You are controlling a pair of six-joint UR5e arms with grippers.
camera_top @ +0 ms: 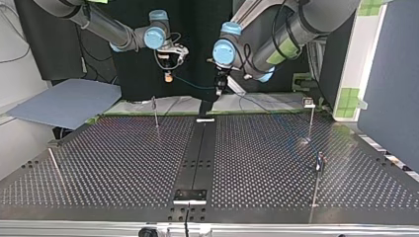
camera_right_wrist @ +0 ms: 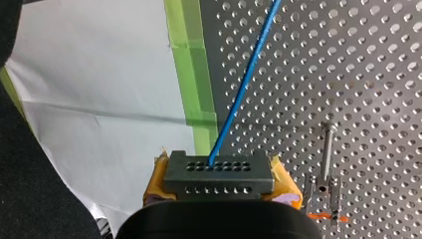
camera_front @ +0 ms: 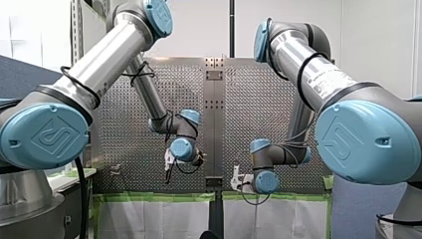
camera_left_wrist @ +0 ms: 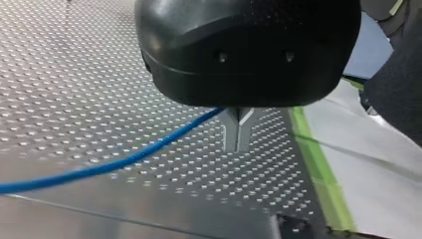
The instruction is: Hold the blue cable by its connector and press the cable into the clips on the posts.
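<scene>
The blue cable (camera_right_wrist: 244,84) leaves a black connector block (camera_right_wrist: 219,174) that my right gripper (camera_right_wrist: 221,191) is shut on with its yellow pads (camera_right_wrist: 157,181). In the top view the cable (camera_top: 193,84) spans the air between my right gripper (camera_top: 169,75) at the left and my left gripper (camera_top: 219,88) near the middle. My left gripper (camera_left_wrist: 238,134) has its metal fingers together, with the cable (camera_left_wrist: 124,162) coming out at their base and trailing off over the perforated table. Both grippers hang above the table's far edge. A thin post with a clip (camera_right_wrist: 326,164) stands beside my right gripper.
Thin posts stand on the perforated table: one at the far left (camera_top: 155,112), one at the far right (camera_top: 311,118), one at the near right (camera_top: 318,170), and a leaning rod at the near left (camera_top: 55,168). Green tape (camera_left_wrist: 318,169) edges the table, with white sheeting beyond. A grey board (camera_top: 64,101) lies at the top view's left.
</scene>
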